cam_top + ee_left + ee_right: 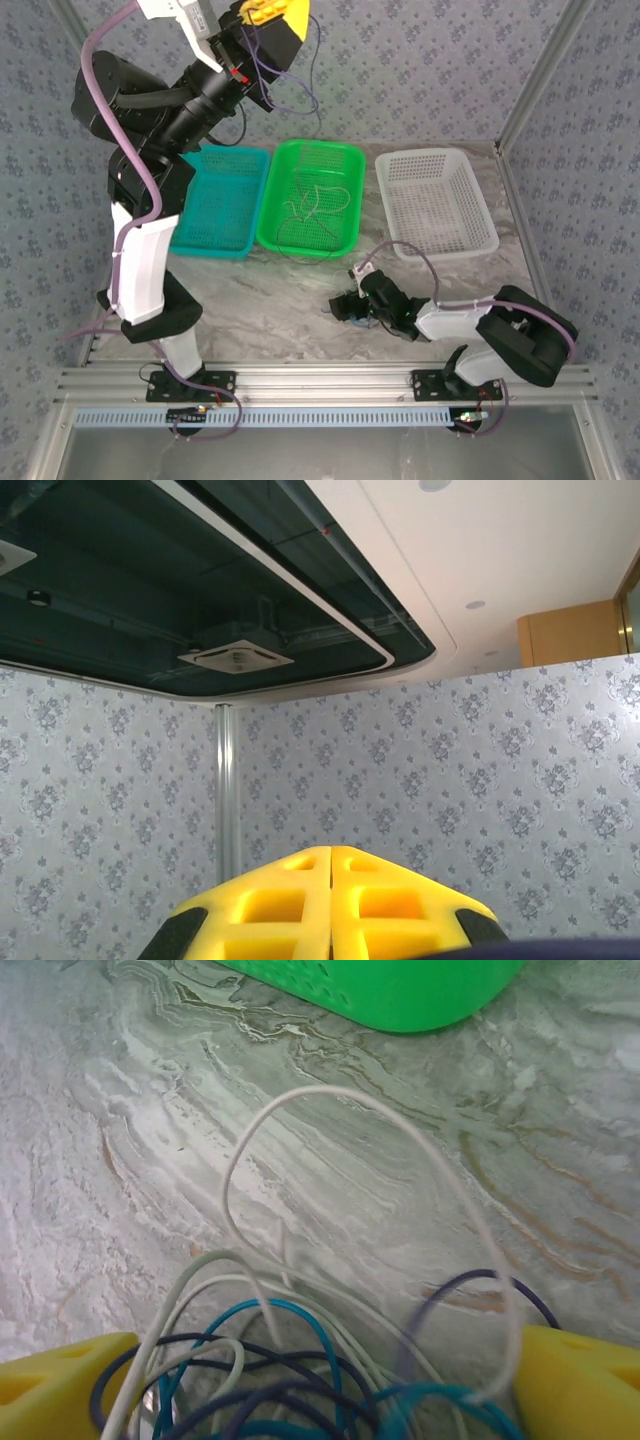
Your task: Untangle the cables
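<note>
On the marble worktop (262, 300) in front of the green basket (318, 144), the right claw (320, 1385) is spread wide around a tangle of blue, whitish and dark cables (255, 1305). High up, the left claw (331, 900) is pressed together; a thin dark cable (312, 88) dangles beside it.

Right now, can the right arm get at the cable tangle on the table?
Probably yes. The right gripper is open and low over the marble table, its yellow fingers either side of the cable tangle, with nothing blocking it.
</note>
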Robot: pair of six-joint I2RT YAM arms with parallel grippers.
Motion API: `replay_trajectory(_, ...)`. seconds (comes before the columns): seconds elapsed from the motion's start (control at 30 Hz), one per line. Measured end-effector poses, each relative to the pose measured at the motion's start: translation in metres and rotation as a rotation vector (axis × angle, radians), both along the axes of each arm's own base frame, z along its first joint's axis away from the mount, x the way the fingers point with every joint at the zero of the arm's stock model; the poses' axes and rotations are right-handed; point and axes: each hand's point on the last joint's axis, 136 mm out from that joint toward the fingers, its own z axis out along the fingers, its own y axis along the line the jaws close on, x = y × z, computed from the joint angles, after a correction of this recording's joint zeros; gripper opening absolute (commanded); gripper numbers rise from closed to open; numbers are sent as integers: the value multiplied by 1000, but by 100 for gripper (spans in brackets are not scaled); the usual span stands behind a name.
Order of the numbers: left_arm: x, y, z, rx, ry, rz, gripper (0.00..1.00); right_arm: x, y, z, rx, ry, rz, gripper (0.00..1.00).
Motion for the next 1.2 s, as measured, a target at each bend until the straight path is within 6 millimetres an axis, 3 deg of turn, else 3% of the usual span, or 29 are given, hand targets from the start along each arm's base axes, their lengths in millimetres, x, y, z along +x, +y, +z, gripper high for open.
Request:
replay_trajectory(0.13, 1, -1, -3, 8, 15, -5, 0, -2, -5, 31, 37, -49, -1, 100)
replay_trajectory(0.27, 4, -5, -7, 20, 30, -7, 0, -2, -12, 91, 115, -158, -5, 100)
replay_trajectory(0.4, 10, -12, -13, 40, 48, -15, 0, -6, -32, 157, 205, -278, -29, 100)
replay_trajectory(0.57, 20, -27, -24, 63, 77, -41, 0, -8, -55, 216, 197, -346, -60, 100)
replay_trajectory(0.73, 33, -45, -38, 88, 124, -77, 0, -4, -53, 280, 183, -435, -34, 100)
replay_trajectory(0.87, 39, -57, -48, 103, 157, -112, 0, 8, -52, 304, 147, -506, -24, 100)
replay_trajectory(1.0, 41, -64, -54, 114, 181, -145, 0, 31, -45, 322, 122, -541, -20, 100)
replay_trajectory(1.17, 38, -68, -56, 119, 194, -181, 0, 70, -22, 330, 138, -536, 17, 99)
replay_trajectory(1.2, 37, -68, -55, 117, 194, -187, 0, 78, -15, 331, 146, -532, 32, 94)
